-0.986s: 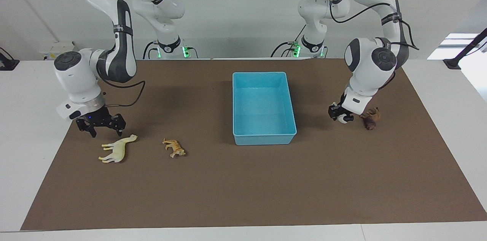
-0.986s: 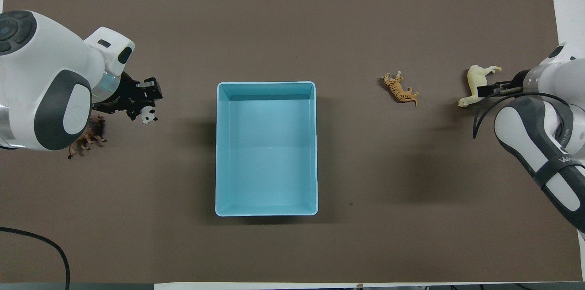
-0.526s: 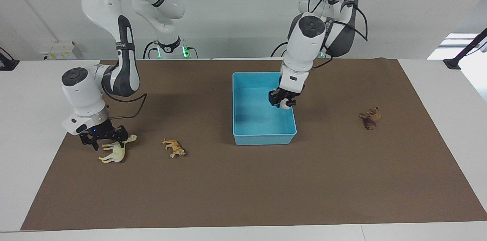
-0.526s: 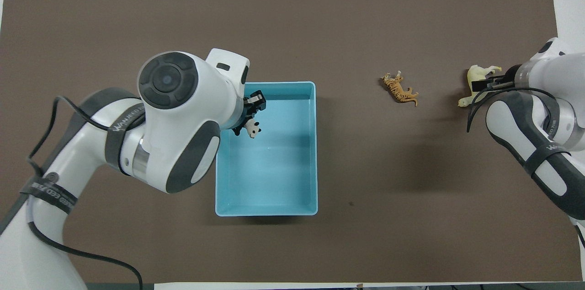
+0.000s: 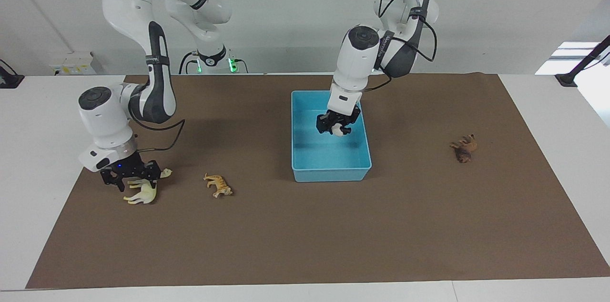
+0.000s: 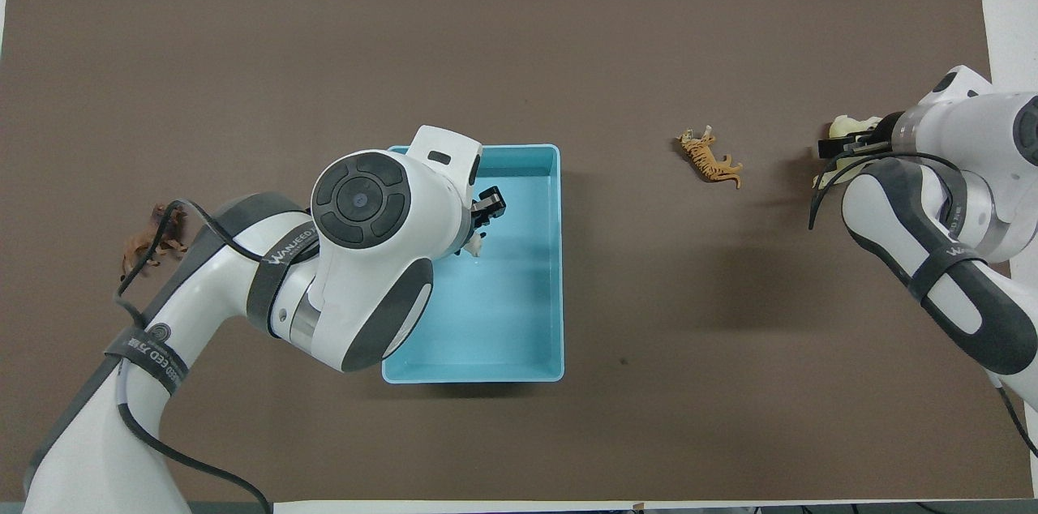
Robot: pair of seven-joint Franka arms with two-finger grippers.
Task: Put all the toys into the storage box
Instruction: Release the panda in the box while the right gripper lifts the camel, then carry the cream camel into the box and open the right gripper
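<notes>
Nearest the robots' edge of the table [image 5: 38, 149], the left arm's jaws hang low over the storage box [image 5: 331, 174], well inside its walls, with the panda [image 5: 339, 131] at their tips. Whether they are pinching it or are already parted cannot be told. If the panda is let go from this height, the hard little figurine could bounce on the plastic floor. The walls are low, so a lively bounce could carry it out onto the brown mat [image 5: 333, 235]. If it clings to one jaw, it could ride away with the arm. The lion [image 5: 464, 148] lies a little farther out toward the left arm's end of the table, untouched and well apart from the box. Farther again, toward the right arm's end, the right arm's jaws stand spread and low, straddling the body of the pale yellow long-necked toy [image 5: 143, 192], which lies on its side. Closing off-centre there could squeeze the smooth body sideways so that it slips out, or catch only a leg or the neck, giving a grip that swings or drops on the way to the box. The tiger [image 5: 218, 185] lies near it, toward the box, far enough to be safe unless the yellow toy is shoved along the mat.
</notes>
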